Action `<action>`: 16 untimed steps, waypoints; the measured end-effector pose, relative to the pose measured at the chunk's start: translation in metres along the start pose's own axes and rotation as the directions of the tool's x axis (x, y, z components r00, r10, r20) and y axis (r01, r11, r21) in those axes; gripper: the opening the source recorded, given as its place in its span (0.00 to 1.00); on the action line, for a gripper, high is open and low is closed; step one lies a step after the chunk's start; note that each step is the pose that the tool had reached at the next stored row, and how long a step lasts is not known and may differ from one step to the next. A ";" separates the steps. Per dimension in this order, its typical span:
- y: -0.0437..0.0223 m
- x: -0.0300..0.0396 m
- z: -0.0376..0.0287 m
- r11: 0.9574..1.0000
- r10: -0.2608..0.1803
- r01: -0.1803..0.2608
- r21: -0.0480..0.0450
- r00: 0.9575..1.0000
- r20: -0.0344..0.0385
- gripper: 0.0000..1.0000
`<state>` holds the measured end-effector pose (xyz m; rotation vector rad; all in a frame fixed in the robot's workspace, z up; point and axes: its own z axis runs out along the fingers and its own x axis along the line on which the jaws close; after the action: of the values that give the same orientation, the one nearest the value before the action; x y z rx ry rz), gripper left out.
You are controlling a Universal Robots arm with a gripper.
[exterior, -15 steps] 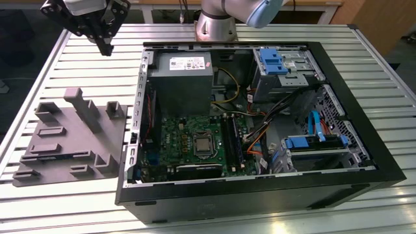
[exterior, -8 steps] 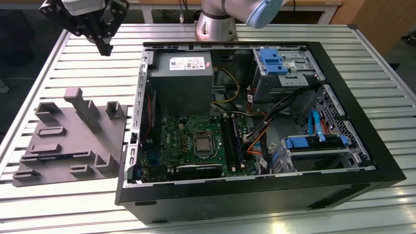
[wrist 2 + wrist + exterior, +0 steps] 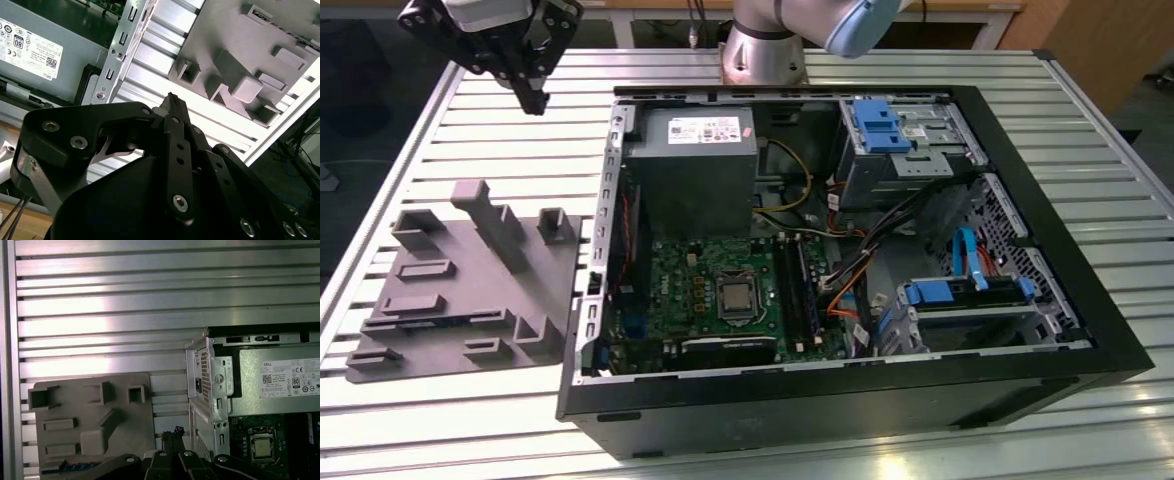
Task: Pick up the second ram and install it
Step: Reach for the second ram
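Closed, empty end effector (image 3: 531,100) above worktop (image 3: 494,140), at 12 o'clock from fixture (image 3: 467,300) in exterior view. Second ram (image 3: 65,466), in first wrist view, likely in fixture slot, well apart. Probably light, stiff, fragile; best gripped by long edges, not chips.

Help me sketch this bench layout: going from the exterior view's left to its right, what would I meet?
Grey fixture plate → power supply → long black memory slots → blue drive caddy. All but the plate sit inside the open computer case.
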<state>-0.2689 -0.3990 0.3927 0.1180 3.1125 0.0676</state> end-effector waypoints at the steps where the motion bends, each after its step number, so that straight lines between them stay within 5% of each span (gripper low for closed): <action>1: 0.0000 0.0002 0.0000 1.000 0.000 0.000 0.000 1.000 0.000 0.11; 16: -0.0005 0.0061 -0.0001 1.000 0.000 0.000 0.000 1.000 0.000 0.11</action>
<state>-0.2751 -0.3990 0.3927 0.1180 3.1125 0.0676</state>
